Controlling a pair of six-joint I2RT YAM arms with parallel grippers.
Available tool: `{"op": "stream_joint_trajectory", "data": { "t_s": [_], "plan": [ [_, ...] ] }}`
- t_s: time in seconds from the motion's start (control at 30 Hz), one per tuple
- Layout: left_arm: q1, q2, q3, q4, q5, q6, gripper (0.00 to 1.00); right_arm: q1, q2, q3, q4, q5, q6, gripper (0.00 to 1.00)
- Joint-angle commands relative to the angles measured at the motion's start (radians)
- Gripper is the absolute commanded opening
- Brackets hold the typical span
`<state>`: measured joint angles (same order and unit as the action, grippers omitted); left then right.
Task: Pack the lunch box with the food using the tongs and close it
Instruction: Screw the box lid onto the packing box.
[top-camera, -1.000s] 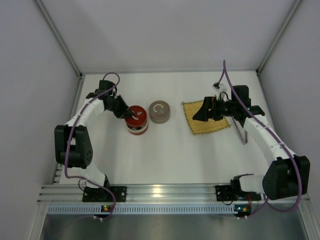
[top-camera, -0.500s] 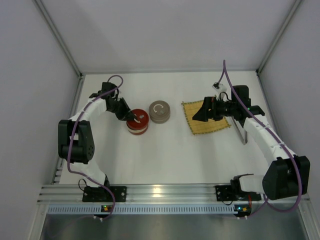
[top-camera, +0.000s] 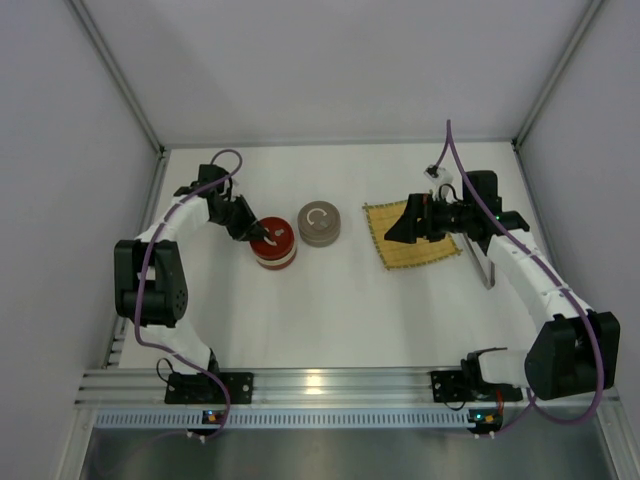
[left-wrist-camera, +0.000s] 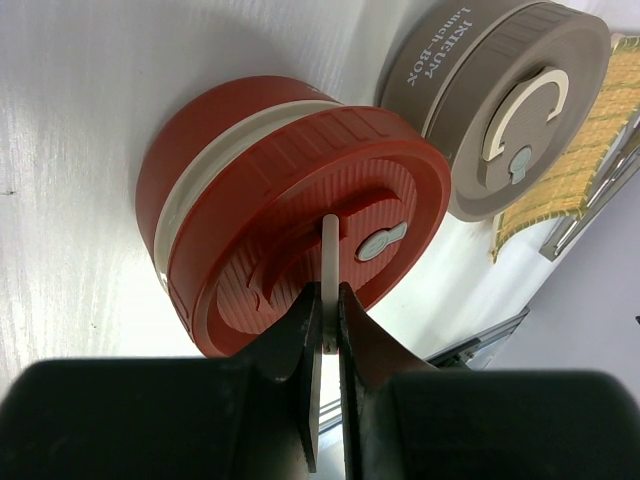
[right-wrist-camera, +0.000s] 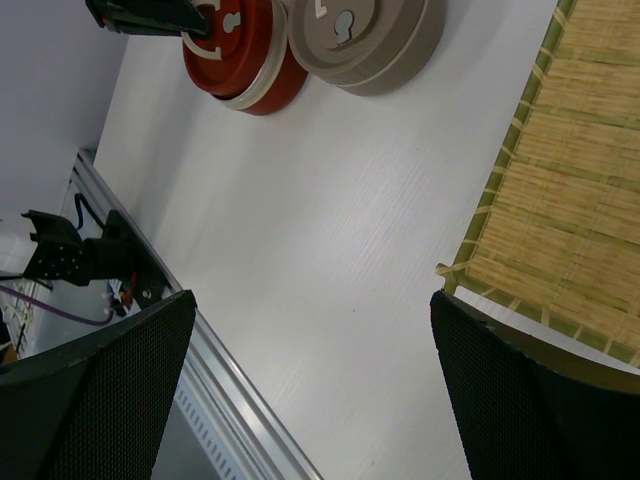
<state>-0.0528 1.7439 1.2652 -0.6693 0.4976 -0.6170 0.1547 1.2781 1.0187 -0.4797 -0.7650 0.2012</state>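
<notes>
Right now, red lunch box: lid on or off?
On. The red lid sits on the white band, left end effector pinching its raised handle.

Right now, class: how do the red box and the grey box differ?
The red box has a white band round it; the grey box has none, only lettering on its side. The red box's handle stands up, pinched by the left gripper; the grey box's handle lies flat, untouched. Both are round, lidded, and sit side by side.
</notes>
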Motion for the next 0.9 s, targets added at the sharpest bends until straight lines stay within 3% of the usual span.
{"op": "stream_joint_trajectory", "data": {
  "t_s": [0.0,0.87],
  "plan": [
    [0.007,-0.018,-0.006,-0.007,0.010,0.020,0.00,-0.020,-0.005,0.003,0.018,-0.020,-0.019,0.99],
    [0.004,-0.087,-0.049,-0.009,0.065,0.033,0.00,-0.020,-0.008,-0.011,0.030,-0.022,-0.016,0.99]
  ]
}}
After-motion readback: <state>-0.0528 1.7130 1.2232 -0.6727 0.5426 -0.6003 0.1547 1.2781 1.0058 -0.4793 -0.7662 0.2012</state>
